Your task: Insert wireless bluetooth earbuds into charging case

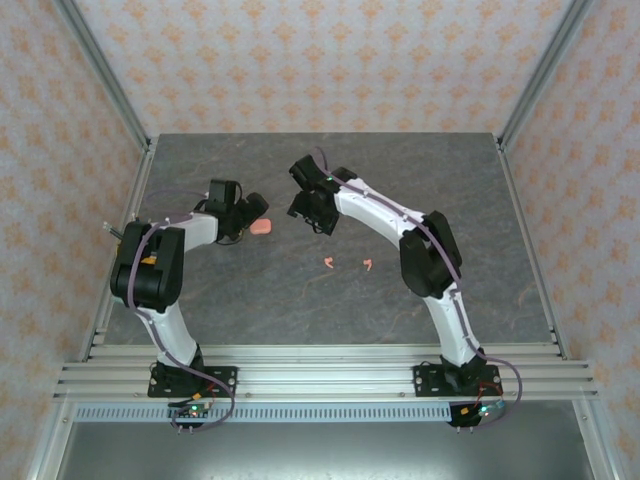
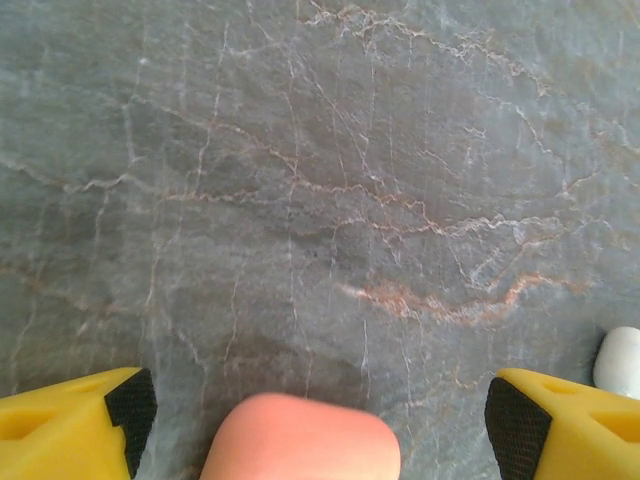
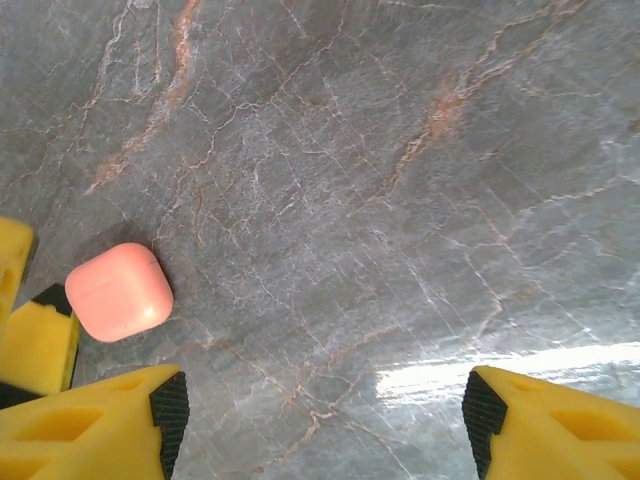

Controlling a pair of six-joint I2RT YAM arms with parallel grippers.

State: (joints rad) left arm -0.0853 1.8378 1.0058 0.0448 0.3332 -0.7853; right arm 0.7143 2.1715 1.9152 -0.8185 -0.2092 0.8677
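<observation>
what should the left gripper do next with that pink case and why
Probably close the left gripper gently on the pink case: it lies between the open fingers, untouched, and looks shut, while two coral earbuds lie loose on the table. Steadying it would let the open right gripper try opening it.
</observation>
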